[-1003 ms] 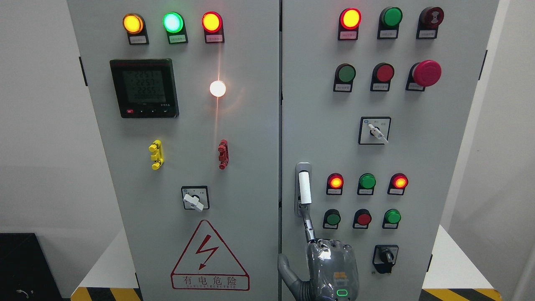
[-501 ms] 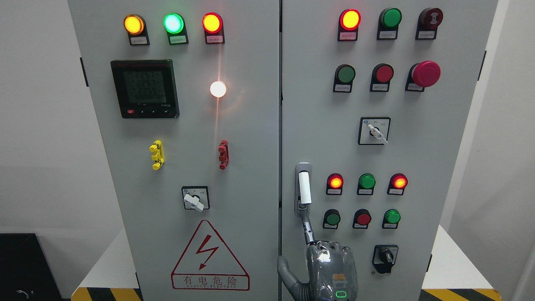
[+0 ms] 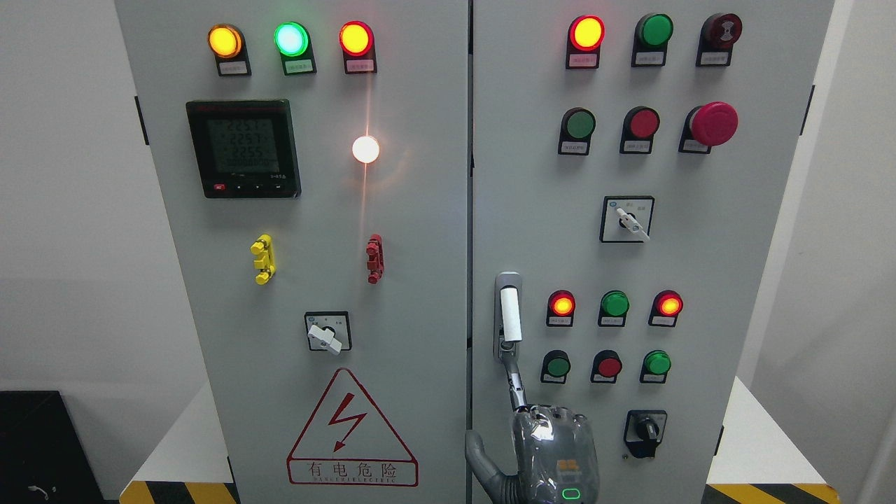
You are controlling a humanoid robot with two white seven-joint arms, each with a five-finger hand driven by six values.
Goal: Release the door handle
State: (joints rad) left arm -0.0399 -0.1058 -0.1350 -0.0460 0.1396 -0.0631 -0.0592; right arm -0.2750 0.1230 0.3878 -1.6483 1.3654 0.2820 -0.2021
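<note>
My hand [image 3: 553,448] rose from the bottom edge, directly below the door handle [image 3: 509,315]; whether it was left or right I could not tell. One extended finger [image 3: 516,381] touched the handle's lower end; the other fingers were curled. The handle stood on the right door, long axis vertical, free end downward.
</note>
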